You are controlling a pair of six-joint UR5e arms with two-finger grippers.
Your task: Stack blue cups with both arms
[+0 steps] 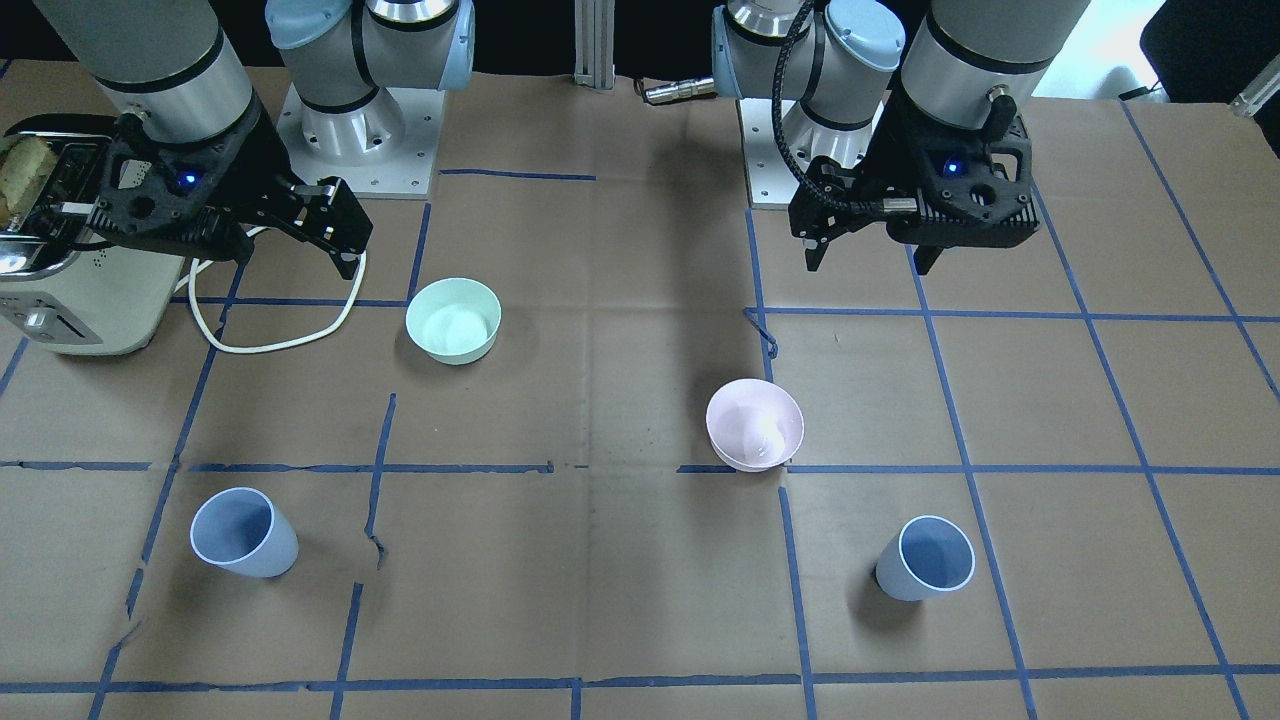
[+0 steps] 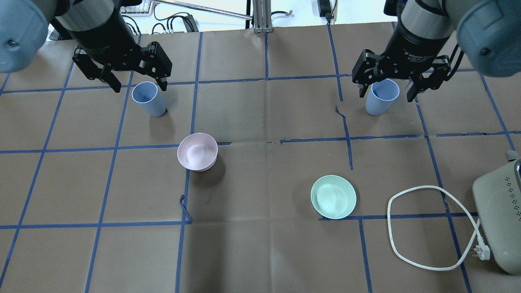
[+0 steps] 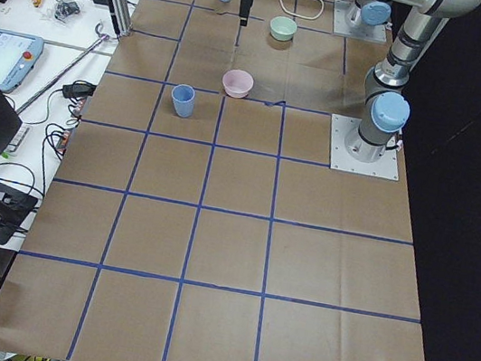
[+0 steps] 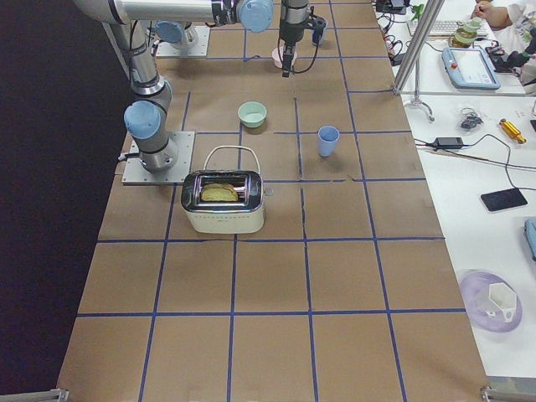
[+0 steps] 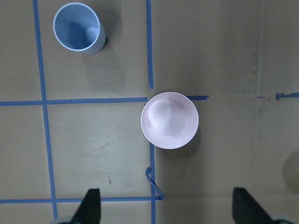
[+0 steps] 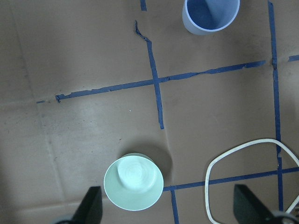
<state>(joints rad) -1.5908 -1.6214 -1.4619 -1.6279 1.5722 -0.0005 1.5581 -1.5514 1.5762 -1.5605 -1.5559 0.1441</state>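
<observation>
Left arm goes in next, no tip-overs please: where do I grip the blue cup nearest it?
Probably from straight above, jaws astride the upper wall below the rim. The blue cup stands upright, mouth up, narrowing toward its base, apart from the pink bowl; the left gripper is open.
</observation>
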